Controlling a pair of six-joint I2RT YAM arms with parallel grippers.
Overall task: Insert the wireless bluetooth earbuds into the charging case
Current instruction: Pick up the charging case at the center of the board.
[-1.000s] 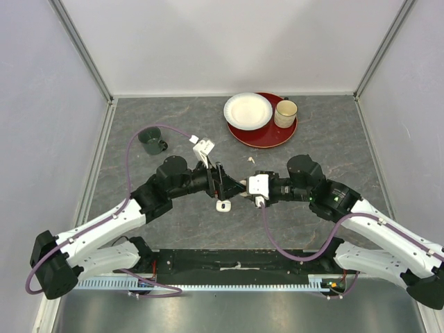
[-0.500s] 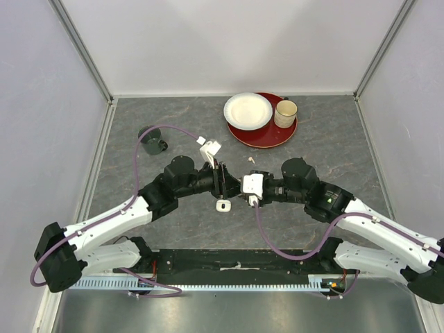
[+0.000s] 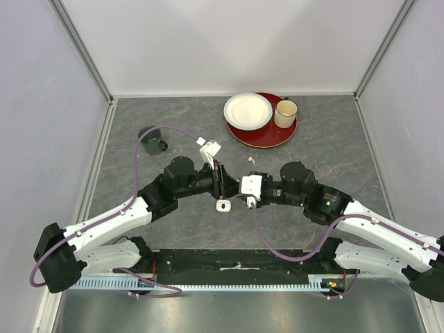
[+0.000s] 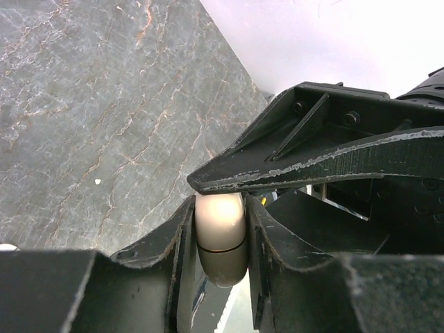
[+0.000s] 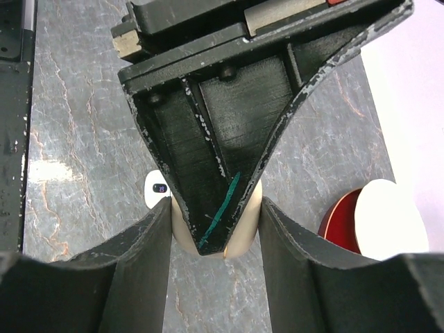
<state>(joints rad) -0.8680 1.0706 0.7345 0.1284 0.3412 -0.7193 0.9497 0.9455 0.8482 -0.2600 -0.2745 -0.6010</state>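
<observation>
Grey marbled desk (image 3: pixel 333 159) fills a white-walled booth, and both arms meet over its middle. The left tool (image 4: pixel 219 223) is clenched on the charging case (image 4: pixel 220 250), a cream rounded shell pinched between its two jaws with a seam showing. The right tool (image 5: pixel 215 232) comes in from the opposite side, crossing it. The same case fills the gap between its jaws, so it looks to be grasping it too. Holding from both sides probably steadies the shell so the lid can be prised up: it appears closed, and no bud can go in until it opens.

One earbud (image 3: pixel 250 159) lies loose on the desk just beyond the right tool; the others I cannot find. Just below the tools' tips sits a small white object (image 3: pixel 223 205) with a dark mark, possibly a second case. Well beyond the right tool stand a red plate (image 3: pixel 277 135), a white bowl (image 3: pixel 248 111) and a beige mug (image 3: pixel 285 113). Out past the left tool is a dark mug (image 3: pixel 151 141). None of these blocks the work, though the crossed fingers crowd each other.
</observation>
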